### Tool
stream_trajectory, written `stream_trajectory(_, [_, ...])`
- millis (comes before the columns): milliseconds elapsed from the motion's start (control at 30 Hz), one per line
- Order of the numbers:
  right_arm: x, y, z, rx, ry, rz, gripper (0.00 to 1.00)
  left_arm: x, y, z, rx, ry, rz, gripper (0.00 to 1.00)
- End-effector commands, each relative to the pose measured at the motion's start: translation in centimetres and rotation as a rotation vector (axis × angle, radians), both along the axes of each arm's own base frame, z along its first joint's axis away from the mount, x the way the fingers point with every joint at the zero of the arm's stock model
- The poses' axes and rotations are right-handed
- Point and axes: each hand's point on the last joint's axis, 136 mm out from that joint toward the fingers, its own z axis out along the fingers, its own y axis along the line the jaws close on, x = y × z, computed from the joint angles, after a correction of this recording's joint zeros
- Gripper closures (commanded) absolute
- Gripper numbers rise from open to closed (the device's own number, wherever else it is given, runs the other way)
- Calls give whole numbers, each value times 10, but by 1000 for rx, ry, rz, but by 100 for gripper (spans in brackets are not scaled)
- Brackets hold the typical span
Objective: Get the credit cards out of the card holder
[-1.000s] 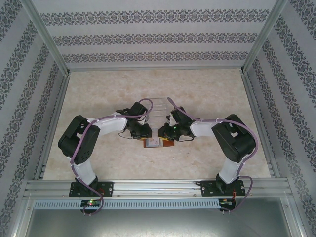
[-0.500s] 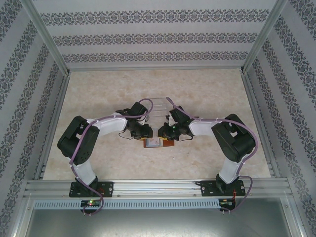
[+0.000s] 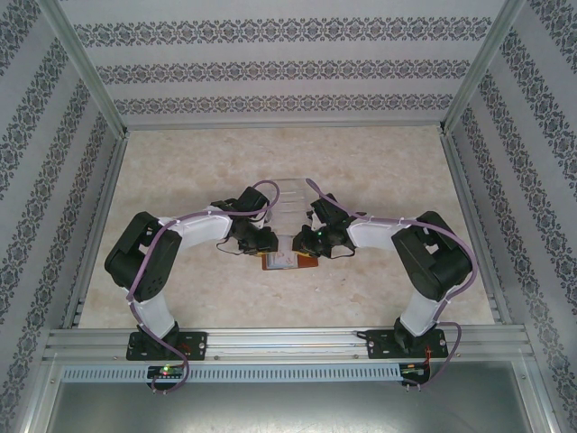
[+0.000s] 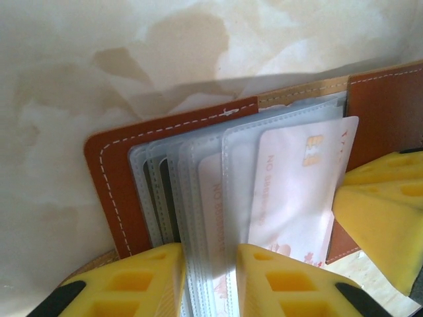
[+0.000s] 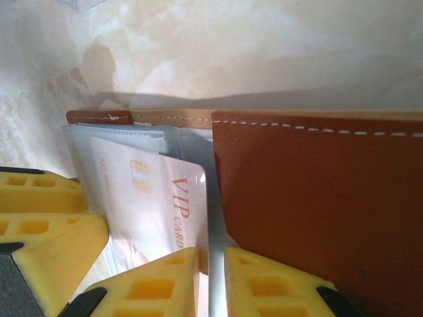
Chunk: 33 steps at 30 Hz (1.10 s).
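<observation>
We see the card holder [image 4: 106, 185] in smooth reddish-brown leather with pale stitching. Its sleeves [image 4: 198, 152] are frosted, semi-clear plastic with a soft sheen. The whitish credit card [image 5: 165, 198] is smooth plastic printed in pink-red. The yellow jaws look like matt moulded plastic. The tabletop [image 3: 379, 162] has a smooth, marble-patterned finish, and the frame [image 3: 288, 338] is pale brushed metal.

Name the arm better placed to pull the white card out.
Right, probably. The right gripper has its jaws open at the card's edge, while the left gripper clamps the sleeves, steadying the holder.
</observation>
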Motion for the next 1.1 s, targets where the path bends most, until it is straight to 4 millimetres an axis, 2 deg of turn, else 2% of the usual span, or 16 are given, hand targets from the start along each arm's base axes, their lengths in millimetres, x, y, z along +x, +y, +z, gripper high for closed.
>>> stream_trajectory(0, [0, -6, 4, -37, -12, -3, 83, -20, 19, -20, 105, 60, -14, 75])
stream_trajectory(233, [2, 7, 11, 80, -4, -4, 79, -23, 20, -30, 117, 83, -24, 78])
stream_trajectory(433, [2, 14, 11, 153, 15, -10, 80, -24, 20, -34, 117, 93, -26, 79])
stream_trajectory(800, [3, 7, 1, 151, 30, -42, 85, -25, 21, -35, 122, 98, -26, 79])
stream_trajectory(1067, [3, 2, 3, 146, 14, -43, 92, -26, 22, -36, 126, 101, -23, 80])
